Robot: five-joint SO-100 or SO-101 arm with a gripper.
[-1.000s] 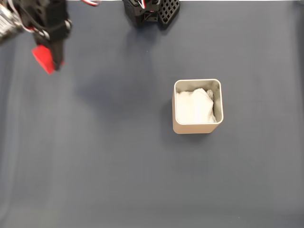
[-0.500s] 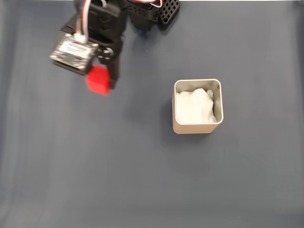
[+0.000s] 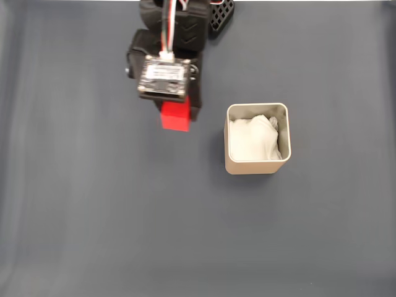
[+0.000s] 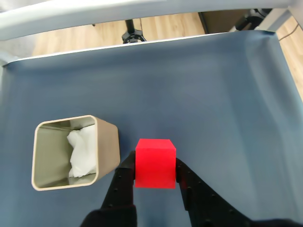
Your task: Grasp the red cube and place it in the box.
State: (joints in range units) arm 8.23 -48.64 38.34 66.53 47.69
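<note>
Riding between the black jaws, the red cube (image 4: 155, 162) is pinched on two opposite sides and held above the blue-grey bench (image 3: 93, 216), just beside the box (image 4: 108, 146) but not yet over it. The gripper (image 4: 155, 178) is closed to the cube's width. Releasing here would drop it outside; a shallow approach could also knock the box's thin wall or catch the white padding (image 3: 252, 139).

Both views are evenly and softly lit; faint shadows are cast on the cloth (image 3: 93, 204), and little blur is seen.
</note>
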